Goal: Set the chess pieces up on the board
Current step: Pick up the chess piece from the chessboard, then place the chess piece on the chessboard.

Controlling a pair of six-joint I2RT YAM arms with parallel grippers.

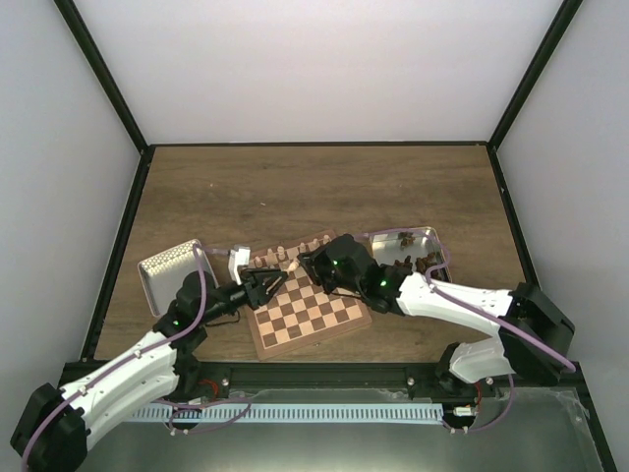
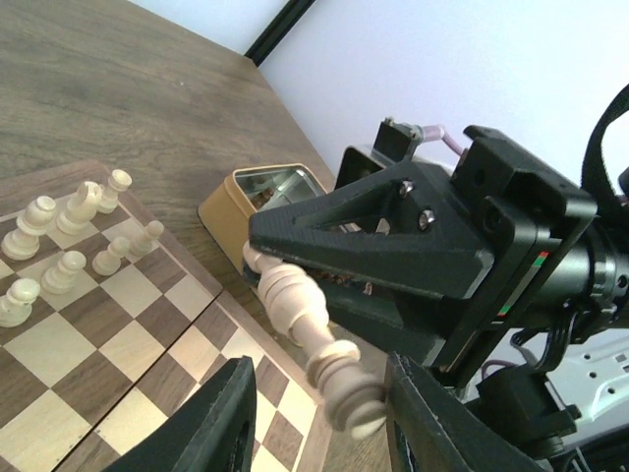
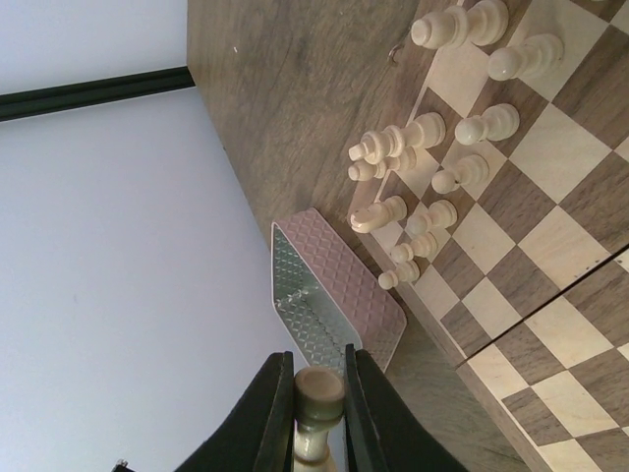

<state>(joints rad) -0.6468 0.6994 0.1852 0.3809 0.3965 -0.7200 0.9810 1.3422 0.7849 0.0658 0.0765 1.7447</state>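
The board [image 1: 316,317] lies mid-table between my arms. Several cream chess pieces [image 1: 285,254] stand along its far left edge; they also show in the left wrist view [image 2: 69,246] and the right wrist view [image 3: 432,167]. My right gripper [image 1: 307,265] is shut on one end of a tall cream piece [image 3: 319,393] above the board. That piece [image 2: 300,315] slants down between the fingers of my left gripper [image 2: 314,418], which is open, its jaws wide apart. The piece's lower end is close to the left gripper's right finger [image 2: 432,423].
An empty embossed silver tin [image 1: 172,270] stands left of the board and shows in the right wrist view [image 3: 334,295]. A second tin [image 1: 423,241] right of the board holds dark brown pieces [image 1: 413,261]. Black frame rails edge the table.
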